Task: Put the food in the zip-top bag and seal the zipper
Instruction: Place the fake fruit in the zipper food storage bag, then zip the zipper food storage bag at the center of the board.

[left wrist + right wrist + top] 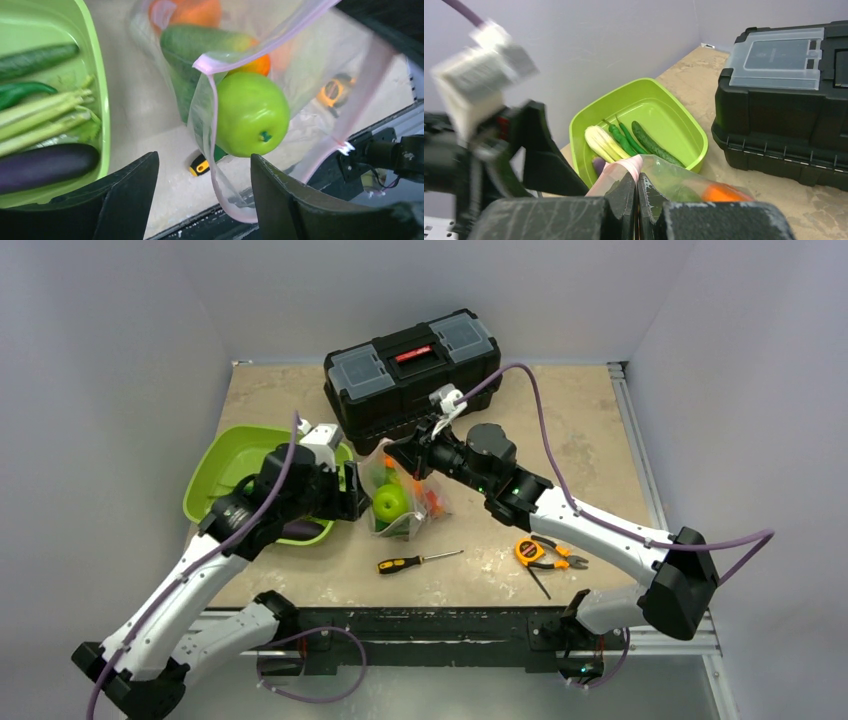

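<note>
The clear zip-top bag [402, 502] stands between the two grippers and holds a green apple [390, 503], a cucumber [200, 42] and orange pieces [432, 502]. Its pinkish zipper [270, 45] gapes open. My right gripper [636, 176] is shut on the zipper's upper edge [630, 167] and holds it up. In the top view it [395, 452] is at the bag's far side. My left gripper [204, 162] is open at the bag's left side, close to the apple [252, 115]. A loop of the bag's pink edge [220, 187] hangs between its fingers, ungripped.
The lime-green tray [215, 465] at the left holds a cucumber [651, 142], green peppers, a leafy green-white piece [604, 142] and an eggplant [45, 165]. The black toolbox [410, 375] stands behind the bag. A screwdriver [418, 562] and orange pliers [545, 552] lie in front.
</note>
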{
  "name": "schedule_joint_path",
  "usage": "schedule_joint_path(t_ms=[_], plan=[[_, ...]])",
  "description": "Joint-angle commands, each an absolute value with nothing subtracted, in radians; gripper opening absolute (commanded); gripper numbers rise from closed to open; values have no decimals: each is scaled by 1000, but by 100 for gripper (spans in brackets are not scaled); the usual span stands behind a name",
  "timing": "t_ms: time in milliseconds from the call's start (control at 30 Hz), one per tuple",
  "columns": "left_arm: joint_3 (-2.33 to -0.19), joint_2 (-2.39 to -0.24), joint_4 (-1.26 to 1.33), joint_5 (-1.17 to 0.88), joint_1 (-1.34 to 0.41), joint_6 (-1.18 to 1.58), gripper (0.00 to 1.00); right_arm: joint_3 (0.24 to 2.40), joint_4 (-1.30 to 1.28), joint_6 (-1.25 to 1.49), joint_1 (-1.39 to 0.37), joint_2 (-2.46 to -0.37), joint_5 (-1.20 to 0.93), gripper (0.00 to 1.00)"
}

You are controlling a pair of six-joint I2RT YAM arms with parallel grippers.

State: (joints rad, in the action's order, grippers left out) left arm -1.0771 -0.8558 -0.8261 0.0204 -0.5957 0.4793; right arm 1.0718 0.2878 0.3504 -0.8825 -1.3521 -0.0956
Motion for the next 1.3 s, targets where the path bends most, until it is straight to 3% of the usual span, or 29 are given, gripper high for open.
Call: schedule_joint_path(t_ms=[0,67,233,367,633,1000,1133,1267], plan=[[-986,-889,-739,-96,-590,551,64,1110,316,319,-884,-1322,-71,0],[-955,-892,-703,-145,-589,571,55,1109,310,316,-885,-1322,-69,0],[-914,-907,-652,-200,-591,583,19,1104,304,310,-882,-1319,-65,0],[-921,-924,-645,-218,-590,580,0,1108,305,309,-882,-1325,-68,0],[-1043,-934,-579,-184,-590,608,0,1141,264,296,-883,-1358,-81,0],[-1124,-1004,-418,-129,-563,842,0,1194,167,278,-883,-1402,-98,0],[-1144,-1041,-476,-93,-555,850,0,1199,172,270,-883,-1405,-98,0],[-1148,-1095,-515,-197,-521,865,0,1218,168,247,-882,-1393,-59,0]])
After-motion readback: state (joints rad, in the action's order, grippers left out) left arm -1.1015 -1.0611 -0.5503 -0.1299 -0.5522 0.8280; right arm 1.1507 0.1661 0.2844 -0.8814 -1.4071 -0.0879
